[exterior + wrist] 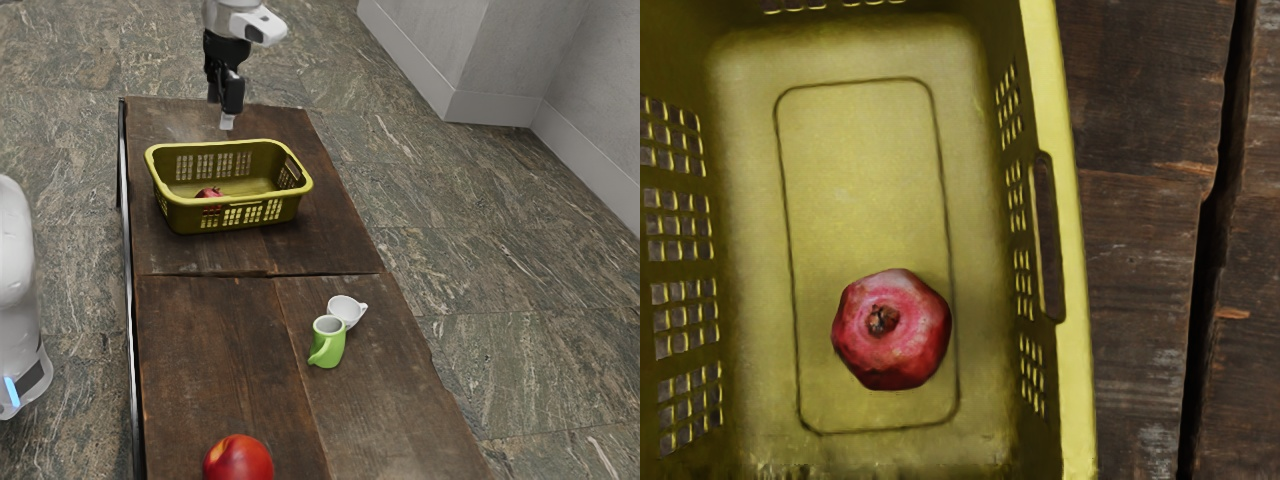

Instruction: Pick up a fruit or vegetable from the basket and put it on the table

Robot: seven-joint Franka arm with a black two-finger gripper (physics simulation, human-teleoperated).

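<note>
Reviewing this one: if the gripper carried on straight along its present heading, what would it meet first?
The gripper points down, apparently over the basket. First would probably come the pomegranate or the basket's floor close beside it; the depth is unclear, so I can't say which.

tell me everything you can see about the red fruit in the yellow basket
It looks like a pomegranate: whole, roundish with slightly flattened sides, deep red and mottled, with a paler pink area around a small, dry-looking brown crown. The skin looks firm, with no visible cut. It sits crown up on the floor of the basket, off toward one end and clear of the walls. Only the basket floor touches it; the gripper is above the basket's rim, not in contact.
</note>
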